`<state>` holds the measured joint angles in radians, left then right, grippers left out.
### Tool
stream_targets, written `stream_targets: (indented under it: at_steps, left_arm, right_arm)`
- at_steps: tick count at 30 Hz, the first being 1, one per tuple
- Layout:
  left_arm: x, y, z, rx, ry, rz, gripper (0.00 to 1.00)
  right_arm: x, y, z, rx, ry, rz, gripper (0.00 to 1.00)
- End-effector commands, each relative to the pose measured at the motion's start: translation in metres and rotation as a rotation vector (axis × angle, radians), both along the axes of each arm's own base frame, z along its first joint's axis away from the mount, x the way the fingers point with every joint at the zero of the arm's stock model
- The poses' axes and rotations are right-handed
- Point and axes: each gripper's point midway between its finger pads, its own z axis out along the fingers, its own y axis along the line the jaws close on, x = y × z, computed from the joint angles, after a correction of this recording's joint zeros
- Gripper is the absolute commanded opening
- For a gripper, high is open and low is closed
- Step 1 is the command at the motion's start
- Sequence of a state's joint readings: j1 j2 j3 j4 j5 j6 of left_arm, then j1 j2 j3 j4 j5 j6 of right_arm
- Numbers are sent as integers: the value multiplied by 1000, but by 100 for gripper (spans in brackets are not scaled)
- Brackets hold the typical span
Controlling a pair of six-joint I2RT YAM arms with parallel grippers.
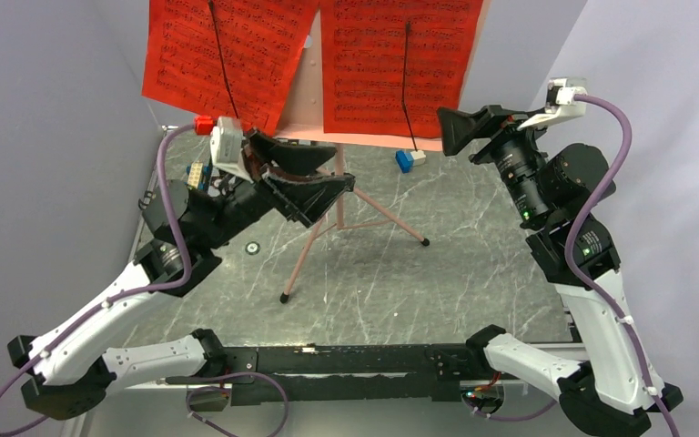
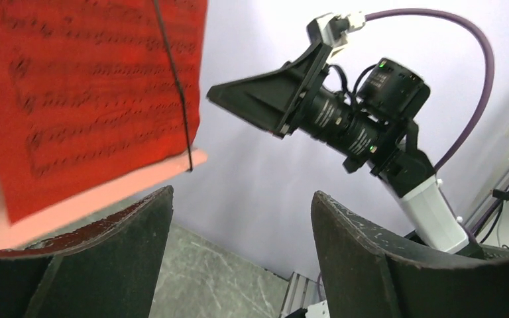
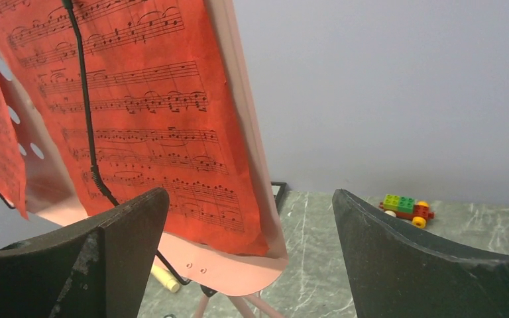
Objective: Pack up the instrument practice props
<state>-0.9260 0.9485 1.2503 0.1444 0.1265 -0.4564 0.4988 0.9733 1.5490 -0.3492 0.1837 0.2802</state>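
left pincer [image 2: 242, 199]: released, empty
right pincer [image 3: 250, 195]: released, empty
pages [image 1: 399, 64]: on stand [image 1: 304, 91], just ahead of both pincers
packed: nothing, apparently

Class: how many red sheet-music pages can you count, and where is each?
2. One red sheet-music page on the left half of the pink perforated music stand, one on the right half, each behind a black wire retainer. Pages stacked underneath would be hidden.
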Motion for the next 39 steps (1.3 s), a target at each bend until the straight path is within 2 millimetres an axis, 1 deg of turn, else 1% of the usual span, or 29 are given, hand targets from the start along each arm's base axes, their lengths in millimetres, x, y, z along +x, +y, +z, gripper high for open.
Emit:
stream_targets:
  at_steps: [1, 3, 6, 9, 10, 16, 21, 26, 32, 35, 39]
  left_arm:
    - [-9, -11, 46, -52, -109, -62, 80]
    - [-1, -20, 51, -37, -114, -54, 81]
    - [14, -34, 54, -16, -110, -32, 83]
    - [26, -45, 59, -16, -119, -13, 85]
    - [29, -46, 62, -20, -125, -6, 86]
    - [53, -64, 69, -20, -117, 17, 90]
    - [72, -75, 78, -29, -110, 34, 88]
    - [80, -88, 83, -35, -109, 18, 82]
    - [91, -100, 78, -15, -92, 20, 75]
    - [93, -105, 76, -11, -93, 12, 65]
    - [94, -109, 75, -3, -99, 0, 44]
  right_arm:
    - [2, 9, 6, 6, -26, 49, 98]
    - [7, 9, 1, -3, -17, 42, 98]
    - [15, 9, -6, -9, -8, 30, 97]
    - [21, 10, -6, -12, -10, 42, 95]
    - [21, 11, -5, -13, -14, 48, 94]
    - [25, 14, -7, -12, -12, 61, 92]
    - [27, 13, -11, -5, -8, 60, 90]
    - [24, 13, -9, -7, -20, 69, 85]
    - [21, 15, -9, -3, -24, 85, 84]
    - [19, 14, -7, 2, -28, 88, 84]
    - [18, 13, -5, 3, -34, 89, 84]
